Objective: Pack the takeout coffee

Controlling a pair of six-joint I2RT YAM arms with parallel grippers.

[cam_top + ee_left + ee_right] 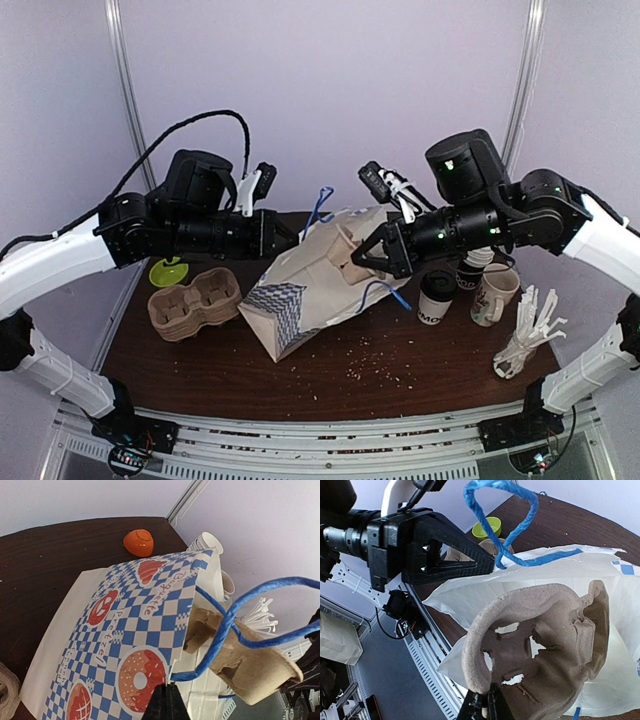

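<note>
The takeout coffee point(435, 297), a white paper cup with a black lid and black print, stands on the table just right of the bag, under my right arm. A blue-checked paper bag point(300, 295) leans tilted at the table's middle, its mouth facing up and right. My left gripper point(292, 235) is shut on the bag's rim point(172, 672) beside a blue rope handle point(235, 617). My right gripper point(487, 705) is shut on the edge of a brown pulp cup carrier point(545, 640), which sits partly inside the bag's mouth point(350, 250).
A second pulp carrier point(193, 300) lies at the left with a green bowl point(170, 270) behind it. A white mug point(493, 293), stacked paper cups point(207, 542) and white plastic cutlery point(525, 335) stand at the right. An orange bowl point(138, 542) sits behind the bag.
</note>
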